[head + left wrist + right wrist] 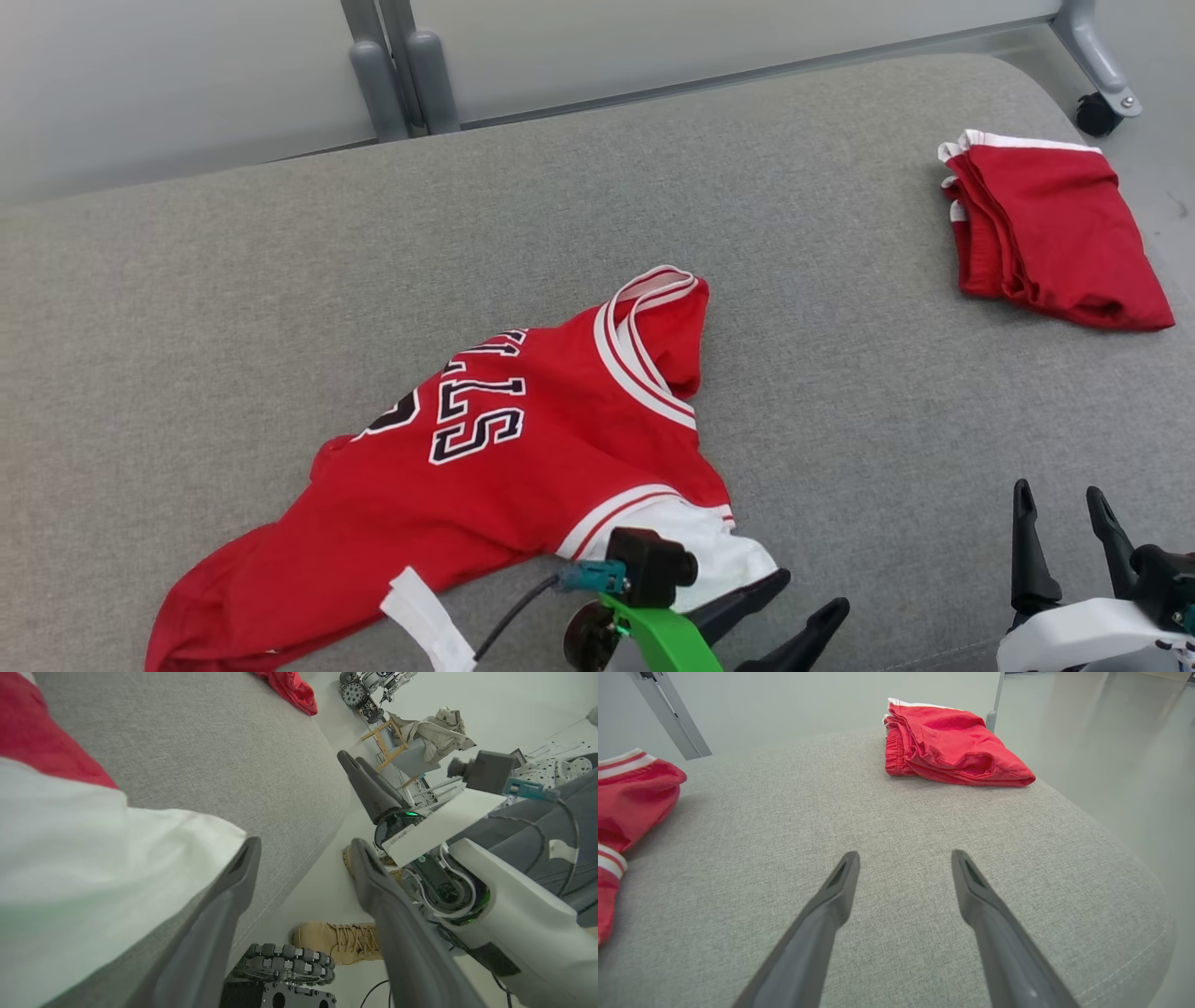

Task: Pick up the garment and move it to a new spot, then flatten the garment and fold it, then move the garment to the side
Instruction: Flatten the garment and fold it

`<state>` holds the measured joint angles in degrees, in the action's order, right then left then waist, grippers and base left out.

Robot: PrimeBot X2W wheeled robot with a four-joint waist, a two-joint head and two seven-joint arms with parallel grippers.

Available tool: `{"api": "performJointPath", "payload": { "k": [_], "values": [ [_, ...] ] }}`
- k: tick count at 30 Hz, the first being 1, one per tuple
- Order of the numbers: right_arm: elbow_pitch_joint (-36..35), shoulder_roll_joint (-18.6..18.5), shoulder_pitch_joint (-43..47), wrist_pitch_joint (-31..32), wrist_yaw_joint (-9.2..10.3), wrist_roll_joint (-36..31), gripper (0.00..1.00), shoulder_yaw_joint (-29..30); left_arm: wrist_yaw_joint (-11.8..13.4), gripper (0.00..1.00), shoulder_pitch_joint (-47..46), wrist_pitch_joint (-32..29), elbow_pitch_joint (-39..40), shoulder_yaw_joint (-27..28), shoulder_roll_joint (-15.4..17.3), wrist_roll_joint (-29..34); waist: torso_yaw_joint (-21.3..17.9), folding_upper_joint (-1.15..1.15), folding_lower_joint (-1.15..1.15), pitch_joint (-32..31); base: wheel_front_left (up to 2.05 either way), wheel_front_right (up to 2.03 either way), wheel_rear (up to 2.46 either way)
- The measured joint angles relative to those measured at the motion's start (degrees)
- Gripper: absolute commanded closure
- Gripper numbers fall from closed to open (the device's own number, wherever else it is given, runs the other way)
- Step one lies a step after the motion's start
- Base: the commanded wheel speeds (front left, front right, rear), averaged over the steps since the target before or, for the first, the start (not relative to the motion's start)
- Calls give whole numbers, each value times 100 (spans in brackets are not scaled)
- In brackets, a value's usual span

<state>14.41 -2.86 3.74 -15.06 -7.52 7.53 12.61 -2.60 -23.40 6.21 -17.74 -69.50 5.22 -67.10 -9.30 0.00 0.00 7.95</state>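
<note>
Jaws on my left gripper [812, 591] are spread wide with nothing between them, empty! It sits low at the front edge of the grey cushion [840, 373]. In the left wrist view one of its fingers [233, 882] lies right against the white corner of the cloth; whether it presses on it, I cannot tell.

That cloth is the red jersey [523, 467], crumpled on the cushion left of centre, close to my side. Its white-striped neckline points away from me. Black letters edged in white run across it, sideways from where I look: "LLS" reads clearly, and the rest is folded under. A curved bit of a number sits beside them, too hidden to read. A white tag [425, 616] sticks out by my left arm's camera cable, with no print I can make out.

Over to my right gripper [1060, 490]: fingers up, jaws well apart, holding nothing, above bare cushion and well clear of the jersey.

Far right, near the back corner, lies a folded red garment [1055, 233] with white trim, well apart from everything else.
</note>
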Motion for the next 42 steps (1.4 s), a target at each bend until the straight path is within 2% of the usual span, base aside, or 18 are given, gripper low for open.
{"api": "performJointPath", "payload": {
  "k": [2, 3, 7, 10, 13, 18, 21, 25, 28, 32, 37, 42],
  "values": [
    [-29, 1, 22, 0, 0, -21, 0, 5, -13, 0, -28, 90, 308, 35, 174, 65, 48, 0, 0, -42, 0, 0, 0],
    [-51, 2, 36, 0, 0, -36, 0, 11, 74, 0, -54, 275, 469, 108, 264, 209, 76, 0, 0, -69, 0, 0, 0],
    [-159, 0, 75, 0, 0, -91, 0, 90, 810, 0, -140, 781, 849, 593, 598, 870, 211, 0, 0, -174, 0, 0, 0],
    [-249, 1, 115, 0, 0, -123, 0, 122, 1256, 0, 48, 858, 1159, 1123, 716, 1118, 325, 0, 0, -262, 0, 0, 0],
    [-297, 0, 189, 0, 0, -165, 0, 156, 1744, 0, 361, 876, 1274, 1696, 985, 1455, 454, 0, 0, -341, 0, 0, 0],
    [-310, 2, 238, 0, 0, -172, 0, 122, 2201, 0, 1122, 881, 1329, 2533, 1434, 1794, 653, 0, 0, -450, 0, 0, 0],
    [-308, 2, 337, 0, 0, -172, 0, 133, 2431, 0, 1531, 883, 1496, 3209, 1600, 2265, 739, 0, 0, -538, 0, 0, 0],
    [-492, 1, 450, 0, 0, -237, 0, 145, 2416, 0, 2211, 882, 1733, 3978, 1530, 3025, 842, 0, 0, -688, 0, 0, 0],
    [-715, 3, 448, 0, 0, -377, 0, 135, 2198, 0, 2574, 882, 1835, 4466, 1307, 3554, 914, 0, 0, -787, 0, 0, 0],
    [-942, -2, 427, 0, 0, -530, 0, 5, 1781, 0, 3028, 882, 1779, 5088, 1003, 4085, 957, 0, 0, -919, 0, 0, 0],
    [-951, -11, 418, 0, 0, -725, 0, -272, 1120, 0, 3454, 883, 1418, 5704, 723, 4659, 963, 0, 0, -1060, 0, 0, 0],
    [-791, -56, 420, 0, 0, -797, 0, -368, 722, 0, 3591, 883, 1189, 6279, 424, 5126, 1000, 0, 0, -1140, 0, 0, 0]
  ]
}}
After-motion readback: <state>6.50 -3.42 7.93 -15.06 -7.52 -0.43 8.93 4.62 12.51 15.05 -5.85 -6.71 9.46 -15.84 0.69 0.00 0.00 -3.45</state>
